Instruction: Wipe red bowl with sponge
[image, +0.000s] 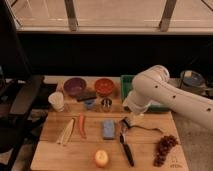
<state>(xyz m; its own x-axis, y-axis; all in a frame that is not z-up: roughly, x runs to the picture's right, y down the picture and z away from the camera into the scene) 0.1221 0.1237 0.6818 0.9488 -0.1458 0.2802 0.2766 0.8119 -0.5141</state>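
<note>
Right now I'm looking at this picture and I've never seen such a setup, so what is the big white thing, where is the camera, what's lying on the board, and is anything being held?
The big white thing is a robot arm coming in from the right. There is one camera, looking down at the wooden board from its near side. At the arm's tip is the gripper, a two-finger claw. It hangs open above the board, just right of the sponge, and holds nothing. Also on the board are a carrot, a yellow fruit, grapes and a black-handled knife. Behind them stand the red bowl, a purple bowl and a white cup.
</note>
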